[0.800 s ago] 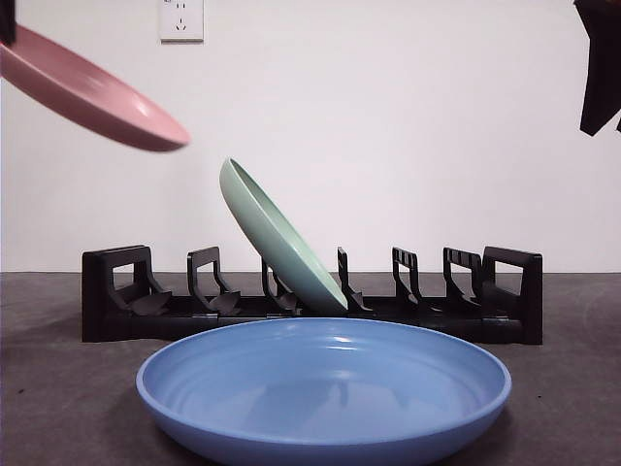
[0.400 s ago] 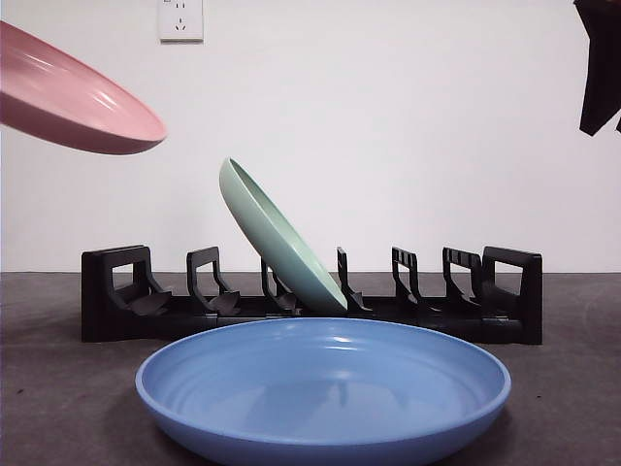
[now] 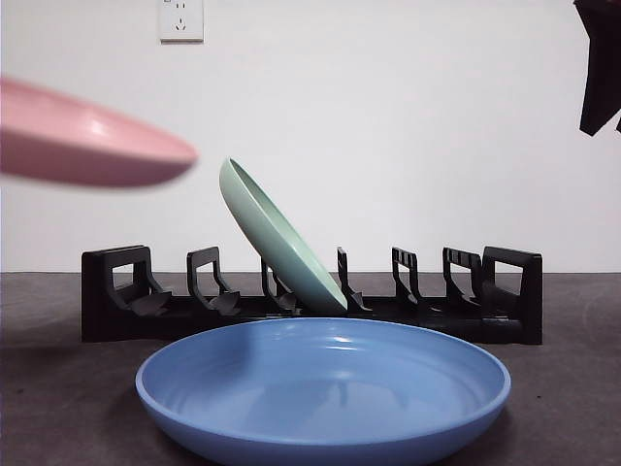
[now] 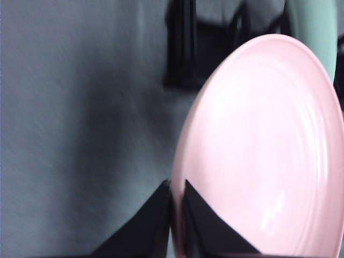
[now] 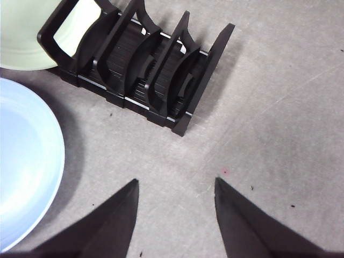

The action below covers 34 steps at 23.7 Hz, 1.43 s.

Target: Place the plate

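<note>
Front view: pink plate (image 3: 92, 136), airborne at upper left, blurred, lying nearly flat, its rim tip close to the top edge of the green plate (image 3: 277, 236) but apart from it. The green plate leans to the left in a middle slot of the black dish rack (image 3: 310, 294), which runs across the far side of the tabletop (image 3: 58, 388). Slots to the left and right of the green plate stand vacant. Blue plate (image 3: 323, 386), large, flat on the tabletop in front of the rack. A dark arm tip shows at the upper right corner; wall socket (image 3: 181, 18) high on the far wall. Left wrist view: left gripper (image 4: 176, 204), jaws closed on the near rim of the pink plate, which fills the right of the picture; part of the rack and a sliver of the green plate appear beyond it, blurred. Right wrist view: right gripper (image 5: 174, 212), jaws spread apart, holding nothing, hanging over bare tabletop near the right end of the rack; edges of the blue and green plates show at the side. This arm waits. Status: the pink plate is lifted and carried, above the left part of the rack, not yet set down. Remaining, by judgement: lower the plate flat onto the blue plate, release.
</note>
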Each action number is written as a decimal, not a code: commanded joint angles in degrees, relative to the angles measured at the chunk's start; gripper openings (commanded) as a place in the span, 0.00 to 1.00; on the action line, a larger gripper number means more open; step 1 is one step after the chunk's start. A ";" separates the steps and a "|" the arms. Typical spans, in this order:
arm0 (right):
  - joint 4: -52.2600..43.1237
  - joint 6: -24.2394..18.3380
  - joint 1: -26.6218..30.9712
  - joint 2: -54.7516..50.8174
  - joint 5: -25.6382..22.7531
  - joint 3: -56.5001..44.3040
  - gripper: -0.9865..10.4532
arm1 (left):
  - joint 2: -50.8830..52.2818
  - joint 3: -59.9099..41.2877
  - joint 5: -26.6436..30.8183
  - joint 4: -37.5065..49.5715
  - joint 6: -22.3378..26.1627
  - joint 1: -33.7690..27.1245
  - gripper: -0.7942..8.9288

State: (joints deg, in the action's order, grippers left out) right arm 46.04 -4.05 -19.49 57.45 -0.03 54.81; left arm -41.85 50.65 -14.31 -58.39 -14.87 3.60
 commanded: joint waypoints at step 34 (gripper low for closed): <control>0.00 0.68 -0.26 0.37 0.02 0.90 0.28 | -31.58 -16.55 4.46 44.98 -30.42 34.91 0.10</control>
State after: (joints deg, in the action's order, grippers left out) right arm 46.11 -4.05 -19.49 57.45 -0.03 54.81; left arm -72.53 33.15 -9.78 -13.80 -45.23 37.80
